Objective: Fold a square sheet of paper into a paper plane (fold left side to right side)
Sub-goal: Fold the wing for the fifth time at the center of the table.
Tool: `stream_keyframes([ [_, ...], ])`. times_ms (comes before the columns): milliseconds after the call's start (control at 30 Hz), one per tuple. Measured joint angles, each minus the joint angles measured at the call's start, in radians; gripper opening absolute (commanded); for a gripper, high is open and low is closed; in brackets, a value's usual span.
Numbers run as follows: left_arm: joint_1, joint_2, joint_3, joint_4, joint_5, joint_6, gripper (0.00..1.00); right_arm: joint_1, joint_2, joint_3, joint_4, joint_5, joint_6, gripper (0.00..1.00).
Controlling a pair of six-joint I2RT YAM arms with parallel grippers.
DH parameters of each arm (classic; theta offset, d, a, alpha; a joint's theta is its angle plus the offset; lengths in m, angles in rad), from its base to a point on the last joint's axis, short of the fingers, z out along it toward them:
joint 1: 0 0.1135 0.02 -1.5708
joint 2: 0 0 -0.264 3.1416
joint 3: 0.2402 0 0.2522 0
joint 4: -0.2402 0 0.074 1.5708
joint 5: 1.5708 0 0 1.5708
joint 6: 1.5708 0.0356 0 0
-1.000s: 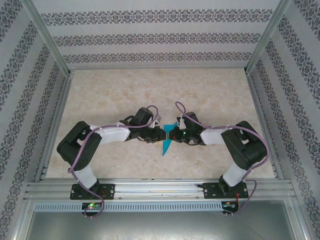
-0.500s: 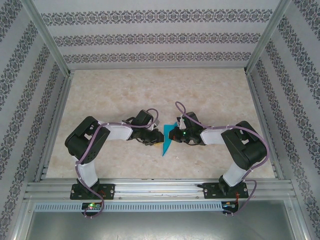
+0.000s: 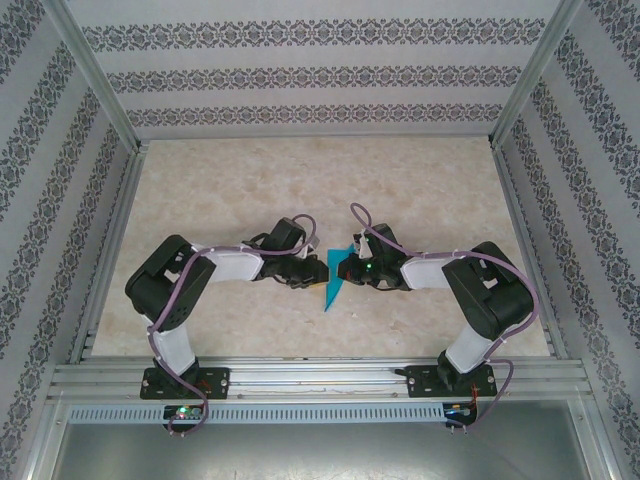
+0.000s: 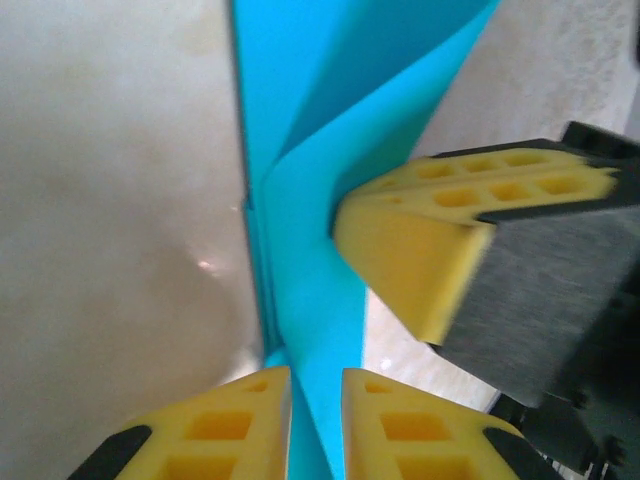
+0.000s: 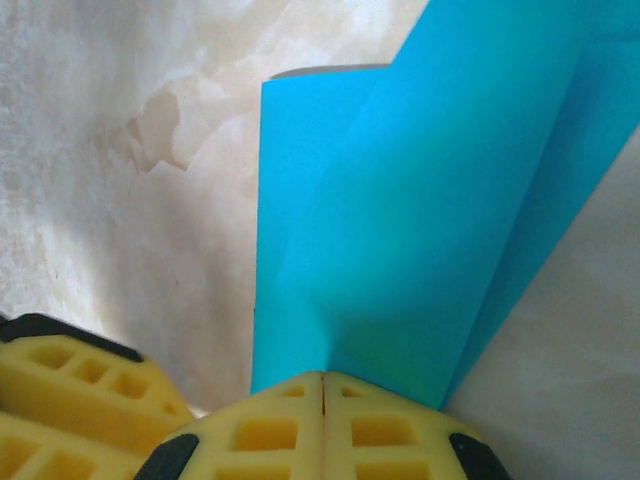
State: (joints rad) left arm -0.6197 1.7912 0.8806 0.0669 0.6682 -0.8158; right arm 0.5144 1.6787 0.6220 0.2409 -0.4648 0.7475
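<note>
The square sheet of paper (image 3: 331, 285) is a teal, partly folded narrow dart lying on the table between both grippers. In the left wrist view the paper (image 4: 310, 200) has a raised flap. My left gripper (image 4: 316, 400) stands astride that flap with a narrow gap between its yellow fingers, open. From above, the left gripper (image 3: 312, 272) sits at the paper's left edge. My right gripper (image 3: 348, 270) is at the paper's right side. Its fingers (image 5: 322, 385) are shut tight, tips against the paper (image 5: 400, 220). One right finger (image 4: 410, 250) touches the fold.
The marble-patterned table (image 3: 400, 180) is walled by patterned panels at the back and both sides. A metal rail (image 3: 320, 378) carrying both arm bases runs along the near edge. A left finger (image 5: 70, 390) shows beside the right gripper.
My left gripper has come down a little and its elbow has shifted. Its jaws have narrowed slightly. The right arm and the paper have stayed where they were.
</note>
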Motion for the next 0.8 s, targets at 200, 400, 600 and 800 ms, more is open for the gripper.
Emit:
stream_keyframes([
  [200,-0.01,-0.059,-0.017,0.0,0.0,-0.008,0.09,0.0,0.002,0.002,-0.001,-0.002,0.0,0.0],
  [400,-0.049,-0.048,-0.032,0.013,0.016,-0.035,0.07,0.0,0.005,0.004,-0.001,-0.006,0.0,0.0],
  [600,-0.062,-0.01,-0.035,0.039,0.02,-0.056,0.06,0.0,0.005,0.005,-0.001,-0.007,0.0,0.0],
  [800,-0.078,0.005,-0.045,0.055,0.02,-0.065,0.05,0.0,0.005,0.005,-0.001,-0.007,0.0,0.0],
])
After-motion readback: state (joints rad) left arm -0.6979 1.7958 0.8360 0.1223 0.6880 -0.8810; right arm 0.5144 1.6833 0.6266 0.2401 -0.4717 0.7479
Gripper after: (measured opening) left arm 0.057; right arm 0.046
